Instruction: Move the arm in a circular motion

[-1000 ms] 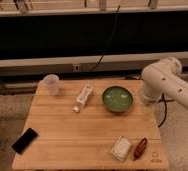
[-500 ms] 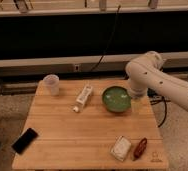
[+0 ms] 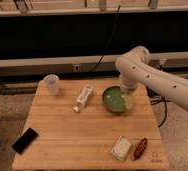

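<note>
Camera view, white tubular arm (image 3: 154, 80), gripper (image 3: 127, 93) over round green bowl (image 3: 113, 100)

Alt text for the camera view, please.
A white robot arm reaches in from the right over a wooden table, its gripper hanging above the right side of a green bowl. Also there: clear cup, white tube, black phone, white packet, reddish-brown object.

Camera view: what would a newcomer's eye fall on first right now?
The big white arm reaching in from the right, its elbow bent over the far right of the table. Its gripper hangs down at the right rim of the green bowl. A clear cup stands far left, a black phone lies at the near left corner.
</note>
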